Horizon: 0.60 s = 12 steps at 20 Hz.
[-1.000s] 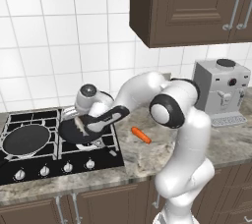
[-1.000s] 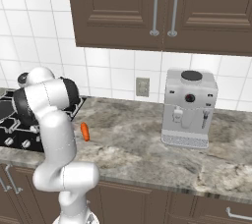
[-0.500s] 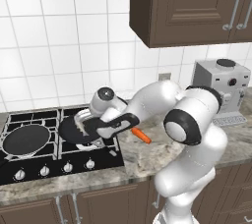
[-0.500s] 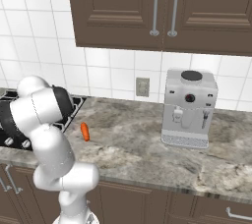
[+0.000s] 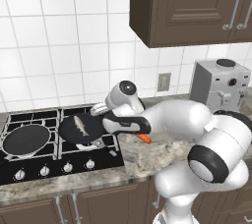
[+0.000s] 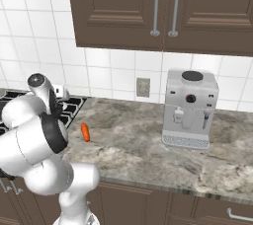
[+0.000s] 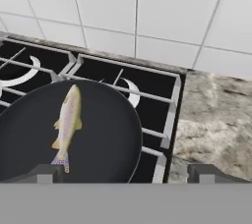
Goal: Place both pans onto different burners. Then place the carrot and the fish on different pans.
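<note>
Gripper (image 7: 125, 171) open over the pan holding the fish; no readable writing or brand marks on any item

Finger tips (image 7: 45, 173) stand wide apart with nothing between them, at the near rim of the right-hand pan (image 5: 81, 128), which sits on a burner (image 7: 133, 92) of the cooktop (image 5: 29, 169). Fish (image 7: 67, 126) lies in that pan just ahead of the left finger tip, long axis running away from the gripper, head toward the tiled wall (image 7: 147, 12), tail nearest the tips. Second pan (image 5: 25, 139) sits on the burner further left, apart from the first. Carrot (image 6: 85, 132) lies on the counter (image 6: 143, 140) to the gripper's right, off the cooktop, long axis roughly front to back. Coffee machine (image 6: 190, 108) stands well beyond it
</note>
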Tool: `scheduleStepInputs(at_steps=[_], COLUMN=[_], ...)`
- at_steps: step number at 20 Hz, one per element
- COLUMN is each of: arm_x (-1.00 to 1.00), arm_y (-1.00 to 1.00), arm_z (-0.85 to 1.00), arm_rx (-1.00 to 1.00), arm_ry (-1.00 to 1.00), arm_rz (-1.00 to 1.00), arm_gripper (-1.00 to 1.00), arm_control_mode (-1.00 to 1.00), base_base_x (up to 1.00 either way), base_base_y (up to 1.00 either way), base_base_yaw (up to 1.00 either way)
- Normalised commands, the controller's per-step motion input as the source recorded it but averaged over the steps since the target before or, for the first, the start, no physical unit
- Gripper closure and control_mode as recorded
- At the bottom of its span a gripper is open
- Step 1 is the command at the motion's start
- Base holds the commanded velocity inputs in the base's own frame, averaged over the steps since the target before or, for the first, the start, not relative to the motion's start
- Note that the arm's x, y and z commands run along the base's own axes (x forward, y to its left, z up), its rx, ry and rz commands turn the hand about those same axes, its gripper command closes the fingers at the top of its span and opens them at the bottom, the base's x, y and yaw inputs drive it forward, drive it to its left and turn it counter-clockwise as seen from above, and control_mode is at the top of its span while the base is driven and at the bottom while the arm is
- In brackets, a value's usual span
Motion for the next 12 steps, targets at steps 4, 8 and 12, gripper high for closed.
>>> scheduleStepInputs(at_steps=[4, 8, 12], arm_x=[-0.36, -0.38, -0.35], arm_y=[-0.37, -0.08, -0.23], arm_z=[0.79, 0.22, 0.12], arm_rx=[-0.05, -0.26, -0.24], arm_ry=[0.02, 0.00, 0.03], arm_rz=[0.00, 0.00, 0.00], arm_gripper=[-1.00, -1.00, -1.00], arm_control_mode=[-1.00, -1.00, -1.00], base_base_x=[0.00, 0.00, 0.00], base_base_y=[0.00, 0.00, 0.00], base_base_yaw=[0.00, 0.00, 0.00])
